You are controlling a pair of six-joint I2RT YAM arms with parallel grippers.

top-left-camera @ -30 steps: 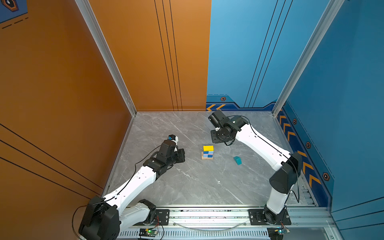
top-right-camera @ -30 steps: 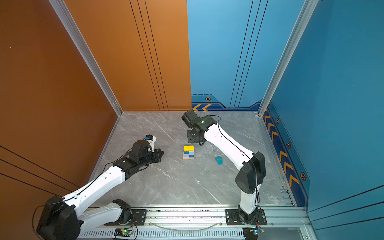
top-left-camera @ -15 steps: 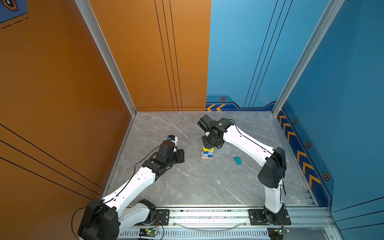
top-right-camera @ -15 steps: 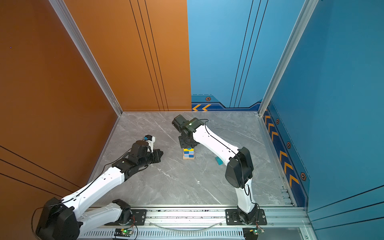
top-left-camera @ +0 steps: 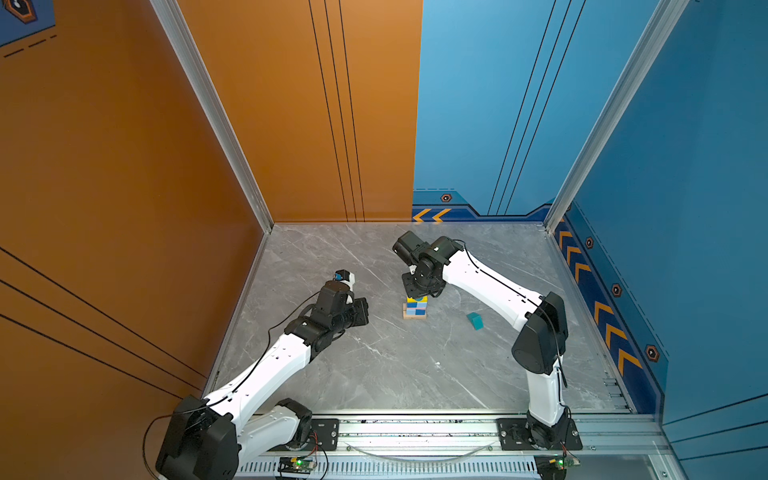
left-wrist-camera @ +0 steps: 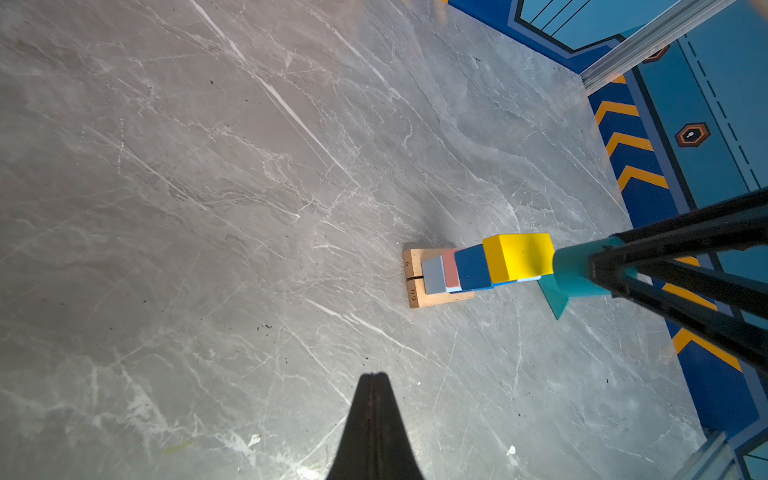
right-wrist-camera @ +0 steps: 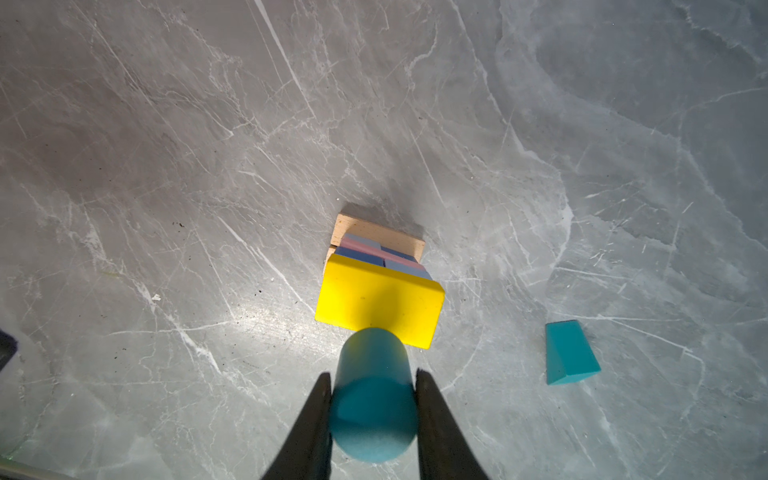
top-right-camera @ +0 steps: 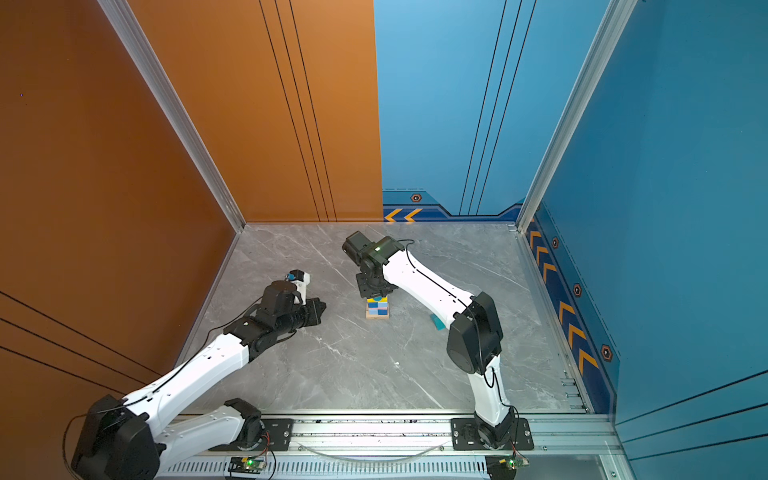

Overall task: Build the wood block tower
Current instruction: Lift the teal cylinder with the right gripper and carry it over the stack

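My right gripper [right-wrist-camera: 373,374] clamps the teal wooden cylinder [right-wrist-camera: 374,415], long axis vertical, over the yellow wooden bar [right-wrist-camera: 378,299]; left gripper [left-wrist-camera: 374,376] closed, empty.

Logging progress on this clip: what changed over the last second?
The right end effector, shut on the cylinder, swung from behind the tower to over its yellow block. The left end effector, shut and empty, the tower's blocks and the prism on the table stayed put.

Two planks [left-wrist-camera: 434,298], four blue cubes [left-wrist-camera: 473,268], one pink slab [left-wrist-camera: 451,269]. One yellow bar [right-wrist-camera: 378,299], one cylinder [right-wrist-camera: 374,386], one prism [right-wrist-camera: 569,353]. Two arms [top-left-camera: 274,365].
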